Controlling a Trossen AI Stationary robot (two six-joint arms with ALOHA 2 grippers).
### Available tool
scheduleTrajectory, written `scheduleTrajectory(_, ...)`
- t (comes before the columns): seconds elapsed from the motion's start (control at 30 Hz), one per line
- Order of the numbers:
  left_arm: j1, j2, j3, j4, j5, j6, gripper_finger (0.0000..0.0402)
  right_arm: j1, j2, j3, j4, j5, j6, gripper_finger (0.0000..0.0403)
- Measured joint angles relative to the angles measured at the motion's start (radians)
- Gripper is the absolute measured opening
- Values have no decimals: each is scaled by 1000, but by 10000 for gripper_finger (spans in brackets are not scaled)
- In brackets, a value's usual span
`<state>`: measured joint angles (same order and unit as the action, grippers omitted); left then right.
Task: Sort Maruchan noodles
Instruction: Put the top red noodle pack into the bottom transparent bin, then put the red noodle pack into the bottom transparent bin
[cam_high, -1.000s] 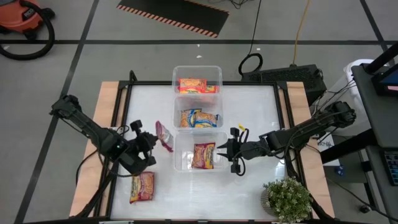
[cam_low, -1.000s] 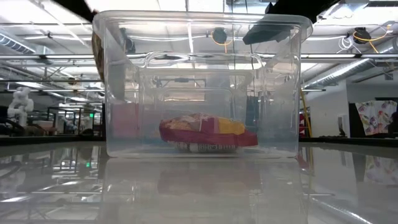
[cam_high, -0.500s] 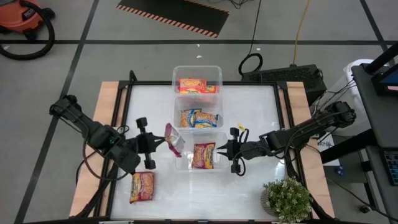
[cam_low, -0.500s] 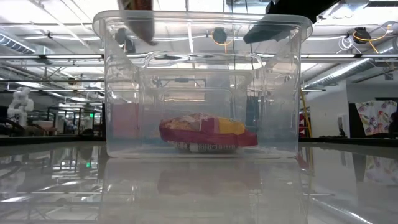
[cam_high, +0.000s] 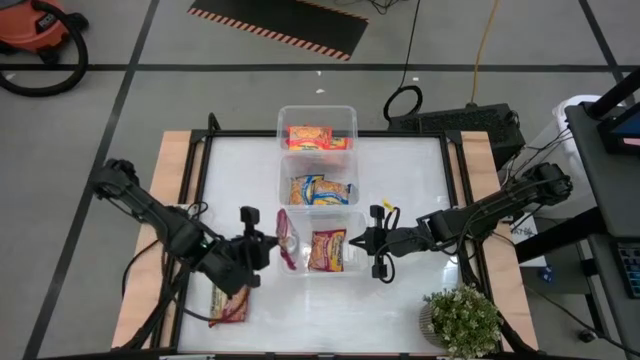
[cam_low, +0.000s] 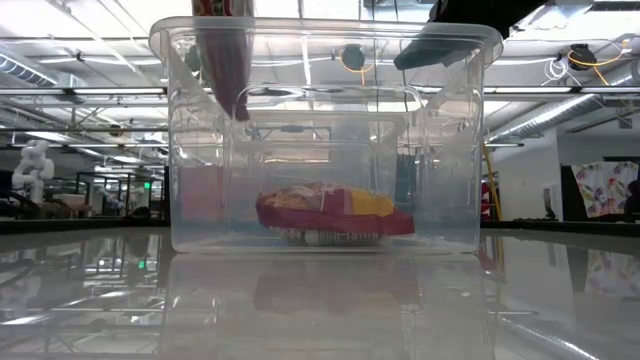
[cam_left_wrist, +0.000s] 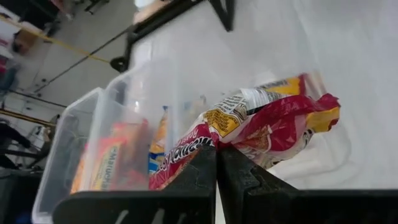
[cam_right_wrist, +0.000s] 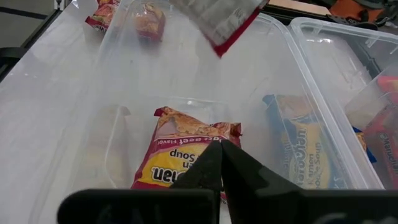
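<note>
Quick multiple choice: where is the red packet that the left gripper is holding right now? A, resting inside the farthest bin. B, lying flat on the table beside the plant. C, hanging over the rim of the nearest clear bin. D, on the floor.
C: the left gripper is shut on the red packet, which hangs over the left rim of the nearest bin, above the packet already inside.

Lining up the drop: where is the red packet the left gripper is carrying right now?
In the high view, the red packet hangs from the left gripper at the left wall of the nearest clear bin, beside the packet lying inside.
</note>
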<state>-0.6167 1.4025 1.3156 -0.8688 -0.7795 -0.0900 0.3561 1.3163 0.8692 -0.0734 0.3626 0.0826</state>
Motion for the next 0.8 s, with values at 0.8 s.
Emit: scheduleTrajectory(0.8, 107, 71, 0, 2, 83, -216, 103, 0, 0, 0, -1, -1, 2, 1)
